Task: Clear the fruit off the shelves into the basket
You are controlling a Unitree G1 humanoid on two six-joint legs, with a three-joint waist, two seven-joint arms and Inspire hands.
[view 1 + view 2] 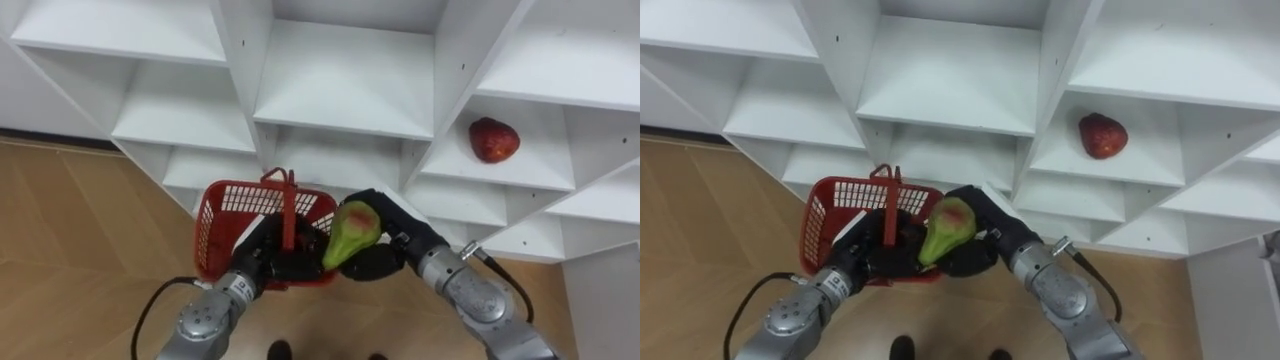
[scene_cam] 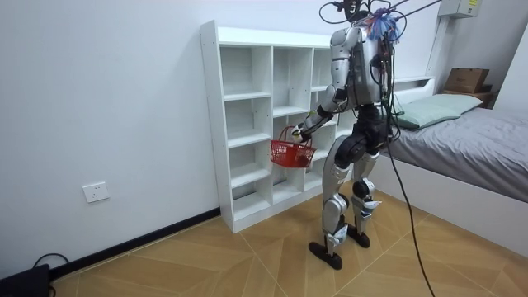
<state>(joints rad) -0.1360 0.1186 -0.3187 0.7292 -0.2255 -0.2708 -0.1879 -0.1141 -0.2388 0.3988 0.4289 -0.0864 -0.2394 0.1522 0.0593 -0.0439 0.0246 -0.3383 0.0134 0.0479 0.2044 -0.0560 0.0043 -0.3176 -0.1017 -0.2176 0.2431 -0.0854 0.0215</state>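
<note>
Right robot hand (image 1: 378, 262) holds pear (image 1: 352, 232) by basket (image 1: 215, 215), narrow end toward robot

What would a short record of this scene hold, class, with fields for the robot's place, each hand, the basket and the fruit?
robot: stands facing the white shelf unit
left hand: curled on the red basket, holding it up before the shelves
right hand: grips a green pear
pear place: at the basket's right rim, in the right hand
red fruit: lies on a shelf to the right, untouched
</note>
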